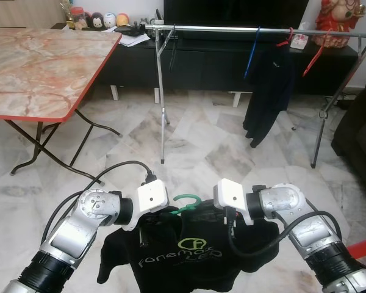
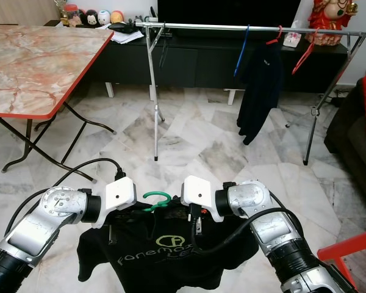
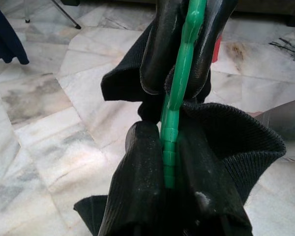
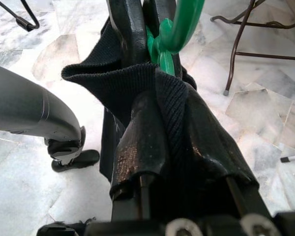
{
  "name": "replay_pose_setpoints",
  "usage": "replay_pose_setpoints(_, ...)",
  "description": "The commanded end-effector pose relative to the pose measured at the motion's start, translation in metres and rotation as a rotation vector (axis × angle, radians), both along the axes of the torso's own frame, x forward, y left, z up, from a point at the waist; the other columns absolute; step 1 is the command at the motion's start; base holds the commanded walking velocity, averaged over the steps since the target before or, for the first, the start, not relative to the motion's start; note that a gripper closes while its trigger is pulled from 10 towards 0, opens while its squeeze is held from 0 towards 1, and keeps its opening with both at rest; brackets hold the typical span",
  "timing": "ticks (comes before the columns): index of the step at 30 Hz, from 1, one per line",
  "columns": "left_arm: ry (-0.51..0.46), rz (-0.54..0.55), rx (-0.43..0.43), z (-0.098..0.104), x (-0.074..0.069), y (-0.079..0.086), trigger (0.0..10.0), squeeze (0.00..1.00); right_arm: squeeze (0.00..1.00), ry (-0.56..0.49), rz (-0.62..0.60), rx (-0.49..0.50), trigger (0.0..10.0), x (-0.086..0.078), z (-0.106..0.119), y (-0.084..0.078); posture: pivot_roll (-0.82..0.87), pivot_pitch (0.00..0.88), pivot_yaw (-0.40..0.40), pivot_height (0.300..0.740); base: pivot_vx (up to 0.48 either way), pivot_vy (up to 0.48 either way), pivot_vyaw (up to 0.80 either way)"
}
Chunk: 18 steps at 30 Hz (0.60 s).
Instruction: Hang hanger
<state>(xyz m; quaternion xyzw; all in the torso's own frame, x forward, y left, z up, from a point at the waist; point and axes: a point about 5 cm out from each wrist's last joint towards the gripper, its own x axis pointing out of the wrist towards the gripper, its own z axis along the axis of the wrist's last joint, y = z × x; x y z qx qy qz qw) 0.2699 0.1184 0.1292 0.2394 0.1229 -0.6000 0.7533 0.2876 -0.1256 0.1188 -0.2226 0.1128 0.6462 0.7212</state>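
1. Left eye view has both arms low in front, at about 6 o'clock, holding a black shirt (image 1: 183, 256) on a green hanger (image 1: 186, 204) between them over the marble floor (image 1: 195, 152).
2. Left gripper (image 3: 179, 115) comes in from 9 o'clock; in the left wrist view its black fingers (image 3: 160, 49) are closed on the hanger's green bar, with the shirt's ribbed collar bunched around them.
3. Right gripper (image 4: 160, 105) comes in from 3 o'clock; the right wrist view shows its fingers (image 4: 142, 132) clamped over the shirt's knit collar, right at the base of the green hook.
4. Hook points up, between the two white wrist housings; the shirt hangs below them with its yellow-green print facing the head camera.
5. Rail (image 1: 256, 28), a silver clothes rack on folding legs, stands well apart at 12 o'clock.
6. On the rail, toward 1 o'clock, a dark garment (image 1: 269, 91) hangs from a red hanger, with a blue hanger and another red one (image 1: 316, 54) beside it.
7. Table (image 1: 43, 67) with a marbled top and red edge stands at 10 o'clock.
8. Behind the rail runs a low black cabinet (image 1: 219, 64).
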Motion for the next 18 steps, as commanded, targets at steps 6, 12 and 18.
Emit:
replay_pose_setpoints(6,-0.015,0.031,0.002,0.0008,0.0027,0.0059,0.0,0.0,1.0,-0.006,0.041,-0.019,10.0,-0.002,0.0047,-0.0057,-0.06,0.0,-0.051,0.74,0.0,0.0,0.0)
replay_pose_setpoints(12,-0.015,0.033,0.002,0.0006,0.0024,0.0061,0.0,0.0,1.0,0.007,0.051,-0.029,10.0,-0.0033,0.0035,-0.0069,-0.06,0.0,-0.056,0.74,0.0,0.0,0.0)
replay_pose_setpoints(18,-0.014,0.032,-0.003,0.0004,0.002,0.005,0.0,0.0,0.0,0.022,0.081,-0.041,10.0,-0.0065,0.0002,-0.0067,-0.06,0.0,-0.058,0.74,0.0,0.0,0.0)
